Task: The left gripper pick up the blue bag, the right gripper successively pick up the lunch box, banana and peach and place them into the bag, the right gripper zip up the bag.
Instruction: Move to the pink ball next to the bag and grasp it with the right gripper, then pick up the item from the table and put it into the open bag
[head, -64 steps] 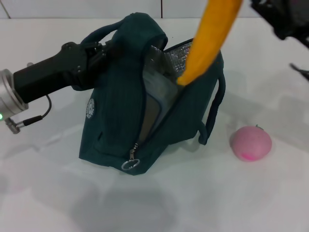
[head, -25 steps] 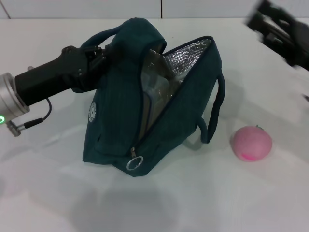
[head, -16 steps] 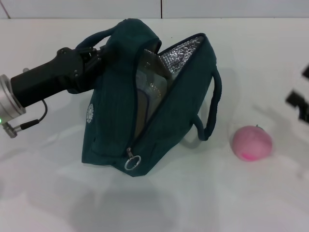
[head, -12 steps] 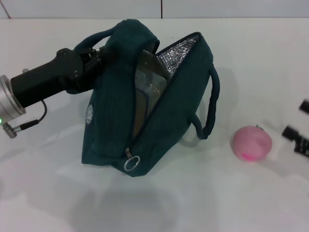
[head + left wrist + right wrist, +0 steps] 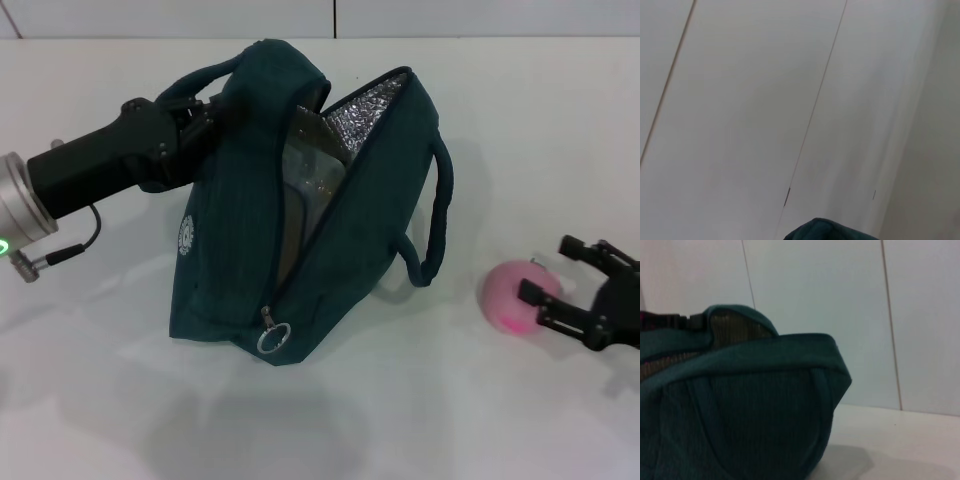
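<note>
White table (image 5: 330, 420), peach (image 5: 512, 296) just beside spread right end effector (image 5: 556, 277), blue bag (image 5: 300, 230) apart.

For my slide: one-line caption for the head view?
Left hand holds the open bag upright; right hand, open, reaches the peach.

The left gripper (image 5: 205, 115) is matte black, its fingers merging into a thick, boxy black forearm. That forearm ends in a silver cylindrical wrist (image 5: 18, 212) with ribbed edges and a small green light. A thin black cable (image 5: 88, 238) loops from the black housing to a silver plug. The right gripper (image 5: 560, 272) is black too, with slim, angular fingers on a chunky black base.
</note>
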### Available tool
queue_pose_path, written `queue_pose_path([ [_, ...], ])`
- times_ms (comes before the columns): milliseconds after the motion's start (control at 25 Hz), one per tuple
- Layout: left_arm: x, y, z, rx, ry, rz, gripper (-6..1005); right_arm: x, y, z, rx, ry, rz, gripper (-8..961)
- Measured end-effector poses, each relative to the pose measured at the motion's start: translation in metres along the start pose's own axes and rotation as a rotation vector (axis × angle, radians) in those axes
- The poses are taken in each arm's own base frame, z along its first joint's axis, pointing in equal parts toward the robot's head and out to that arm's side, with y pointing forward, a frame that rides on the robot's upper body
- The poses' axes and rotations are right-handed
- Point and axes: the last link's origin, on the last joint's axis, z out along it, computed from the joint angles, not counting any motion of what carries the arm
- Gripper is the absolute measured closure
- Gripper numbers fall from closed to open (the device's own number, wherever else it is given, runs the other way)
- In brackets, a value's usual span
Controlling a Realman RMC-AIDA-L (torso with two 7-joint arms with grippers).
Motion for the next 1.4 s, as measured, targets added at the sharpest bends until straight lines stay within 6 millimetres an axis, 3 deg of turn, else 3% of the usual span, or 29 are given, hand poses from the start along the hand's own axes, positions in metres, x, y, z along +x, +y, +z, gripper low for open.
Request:
queue_pose_path([
  [200, 0.001, -0.001, -0.001, 0.007, 0.003, 0.003, 950, 0.003, 0.003, 0.019, -0.059, 0.077, -0.006, 128],
  [600, 0.002, -0.003, -0.001, 0.015, -0.001, 0.007, 949, 0.003, 0.001, 0.019, -0.076, 0.101, 0.005, 130],
  [920, 0.003, -0.004, -0.001, 0.016, 0.000, 0.010, 949, 0.000, -0.001, 0.016, -0.070, 0.078, 0.008, 437],
  [1040, 0.003, -0.004, -0.001, 0.015, 0.001, 0.008, 949, -0.010, -0.004, 0.012, -0.061, 0.012, 0.016, 546],
  [1280, 0.002, -0.003, -0.002, 0.018, 0.002, 0.005, 949, -0.050, -0.008, -0.008, -0.023, -0.296, 0.027, 597],
  [1400, 0.001, -0.003, -0.003, 0.018, 0.002, 0.004, 949, -0.072, -0.005, -0.008, -0.069, -0.428, 0.042, 614],
])
